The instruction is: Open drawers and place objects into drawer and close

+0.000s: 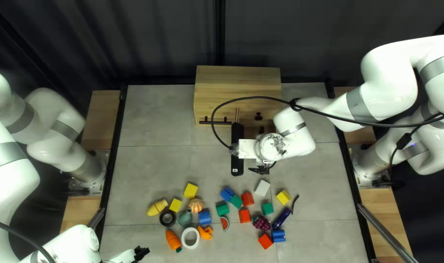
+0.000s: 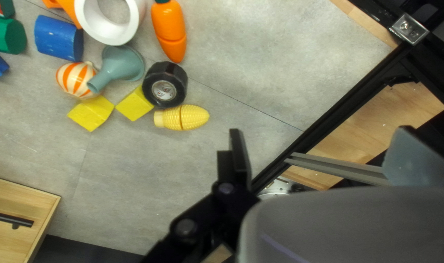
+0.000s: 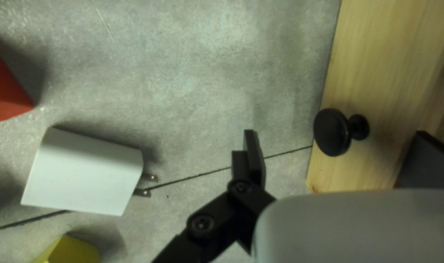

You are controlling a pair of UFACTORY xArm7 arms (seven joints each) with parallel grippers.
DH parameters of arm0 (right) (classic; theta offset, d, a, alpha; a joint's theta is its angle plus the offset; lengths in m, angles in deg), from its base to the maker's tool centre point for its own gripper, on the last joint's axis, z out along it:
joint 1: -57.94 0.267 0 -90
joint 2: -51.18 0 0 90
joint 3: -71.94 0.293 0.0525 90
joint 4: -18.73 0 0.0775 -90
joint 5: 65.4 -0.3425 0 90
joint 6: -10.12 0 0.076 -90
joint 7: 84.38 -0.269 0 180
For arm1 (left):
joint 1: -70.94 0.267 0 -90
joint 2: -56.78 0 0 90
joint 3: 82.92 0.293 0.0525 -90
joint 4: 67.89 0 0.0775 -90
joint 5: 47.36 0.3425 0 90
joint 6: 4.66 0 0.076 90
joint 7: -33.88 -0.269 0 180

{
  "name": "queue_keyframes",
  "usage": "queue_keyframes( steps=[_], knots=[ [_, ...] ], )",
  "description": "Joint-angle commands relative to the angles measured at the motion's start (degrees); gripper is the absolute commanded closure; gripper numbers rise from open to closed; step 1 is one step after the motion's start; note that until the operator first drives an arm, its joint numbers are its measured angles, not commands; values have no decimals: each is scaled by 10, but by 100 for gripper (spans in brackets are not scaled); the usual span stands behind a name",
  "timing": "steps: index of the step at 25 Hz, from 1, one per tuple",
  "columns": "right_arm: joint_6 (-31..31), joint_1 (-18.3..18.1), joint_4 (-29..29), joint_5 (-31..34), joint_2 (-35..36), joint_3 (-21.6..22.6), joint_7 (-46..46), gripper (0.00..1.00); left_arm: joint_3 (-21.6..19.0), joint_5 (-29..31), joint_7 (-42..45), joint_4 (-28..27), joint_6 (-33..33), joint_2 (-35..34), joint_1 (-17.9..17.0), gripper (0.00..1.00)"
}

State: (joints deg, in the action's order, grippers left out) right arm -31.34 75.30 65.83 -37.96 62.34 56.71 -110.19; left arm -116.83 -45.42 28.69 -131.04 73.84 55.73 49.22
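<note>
At the back of the top left view stands the wooden cabinet (image 1: 237, 80), with a black bar handle (image 1: 215, 122) and a black knob (image 1: 258, 116). My right gripper (image 1: 261, 170) is in front of it, mostly hidden under its wrist. In the right wrist view my right gripper (image 3: 335, 158) is open, a black knob (image 3: 331, 132) on pale wood showing between its fingers; contact cannot be made out. My left gripper (image 1: 141, 253) is at the near left. The left wrist view shows my left gripper (image 2: 329, 156) open and empty, beside the toy corn (image 2: 182, 117).
Coloured blocks, a toy carrot (image 2: 170, 31), a black roll (image 2: 165, 84), a white ring (image 2: 110, 19) and a funnel (image 2: 118, 65) lie along the near side. A white pronged block (image 3: 85, 171) is near my right gripper. A black cable (image 1: 253, 98) loops over the cabinet.
</note>
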Motion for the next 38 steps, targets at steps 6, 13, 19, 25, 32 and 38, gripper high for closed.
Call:
queue_keyframes(
  steps=[6, 13, 19, 25, 32, 38],
  knots=[
    [-5, 7, 0, 1, -2, 5, -4, 0, 0, 0, 0, 0, 0, 0, 0, 0],
    [-11, 12, 3, 0, -1, 9, -10, 0, 0, 0, 0, 0, 0, 0, 0, 0],
    [-14, 17, 5, -2, -1, 13, -17, 0, 0, 0, 0, 0, 0, 0, 0, 0],
    [-19, 20, 11, -6, 3, 16, -19, 0, 0, 0, 0, 0, 0, 0, 0, 0],
    [-24, 24, 16, -12, 7, 21, -21, 0, 0, 0, 0, 0, 0, 0, 0, 0],
    [-32, 26, 19, -13, 3, 23, -20, 0, 0, 0, 0, 0, 0, 0, 0, 0]
  ],
)
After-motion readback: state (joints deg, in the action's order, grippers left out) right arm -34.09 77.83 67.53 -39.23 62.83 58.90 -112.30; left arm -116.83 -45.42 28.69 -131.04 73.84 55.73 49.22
